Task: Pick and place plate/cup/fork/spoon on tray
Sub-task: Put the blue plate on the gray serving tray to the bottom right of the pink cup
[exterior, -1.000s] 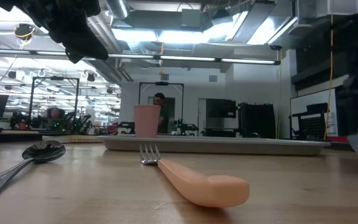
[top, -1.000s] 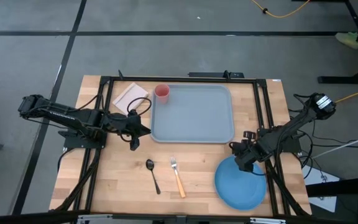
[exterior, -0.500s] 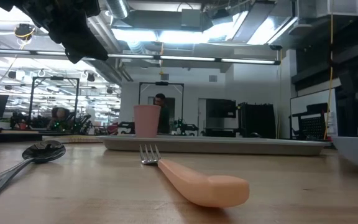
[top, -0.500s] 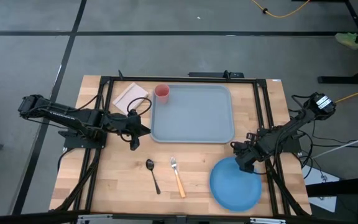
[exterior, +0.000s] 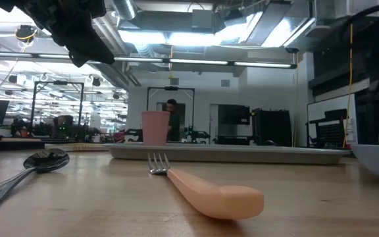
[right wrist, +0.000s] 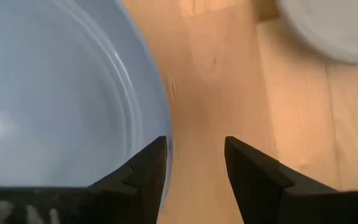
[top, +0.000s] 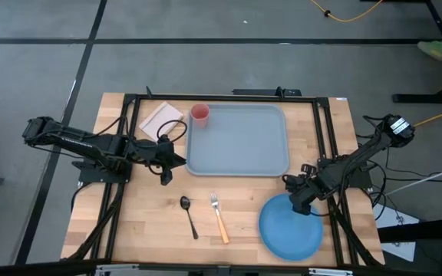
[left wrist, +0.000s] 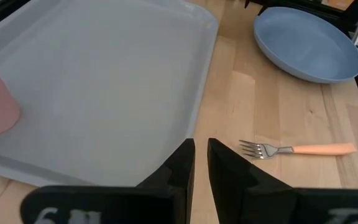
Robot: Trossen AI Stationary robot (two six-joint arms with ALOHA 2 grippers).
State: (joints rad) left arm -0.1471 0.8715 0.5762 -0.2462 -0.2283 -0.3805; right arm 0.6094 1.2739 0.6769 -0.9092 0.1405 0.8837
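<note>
While the tray (top: 240, 142) holds only the cup (top: 199, 114) in its 10 o'clock corner, the plate (top: 288, 228) lies at the table's 5 o'clock. The right gripper (top: 298, 201), fingers spread, straddles the plate's rim. The left gripper (top: 176, 160), fingers nearly together and empty, hovers beside the tray. The fork (top: 219, 216) and spoon (top: 188, 214) lie below; the plate is cut off in the low view.

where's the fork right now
In the high view the fork lies on the bare table just below the tray, between the spoon on its left and the plate on its right.
</note>
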